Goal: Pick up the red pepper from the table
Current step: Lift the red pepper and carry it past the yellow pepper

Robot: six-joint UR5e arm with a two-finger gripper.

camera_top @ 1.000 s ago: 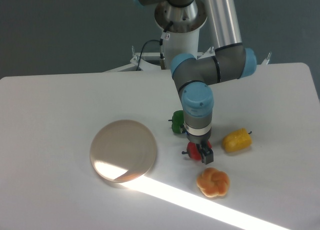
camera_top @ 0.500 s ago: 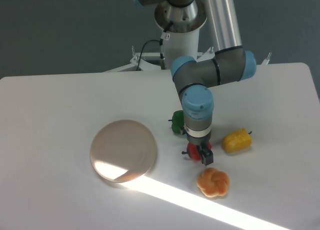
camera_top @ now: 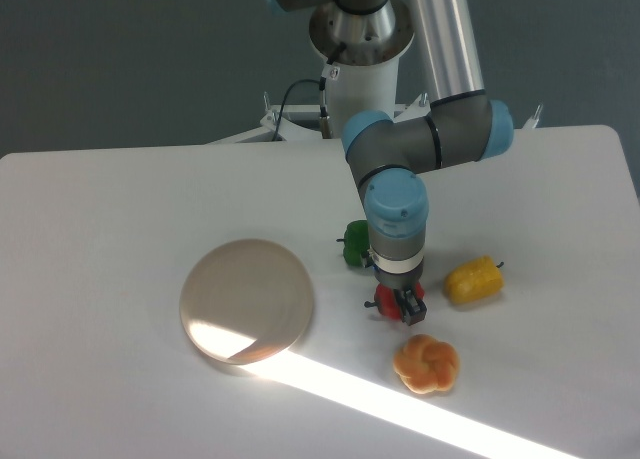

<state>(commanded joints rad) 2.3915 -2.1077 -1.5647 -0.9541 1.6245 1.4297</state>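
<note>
Red pepper [camera_top: 384,300] sits right of the middle of the table [camera_top: 100,239], toward the front edge, mostly hidden behind the gripper [camera_top: 403,312]. Gripper points straight down over it; the dark fingers [camera_top: 410,307] are close together around the pepper with red showing on either side, but whether it is lifted off the surface cannot be told. Green pepper [camera_top: 354,243] lies just behind, partly hidden by the arm. Yellow pepper [camera_top: 473,280] lies to the right, apart. Orange bun [camera_top: 426,363] lies near, toward the front edge. Round tan plate [camera_top: 247,300] sits to the left, well apart.
</note>
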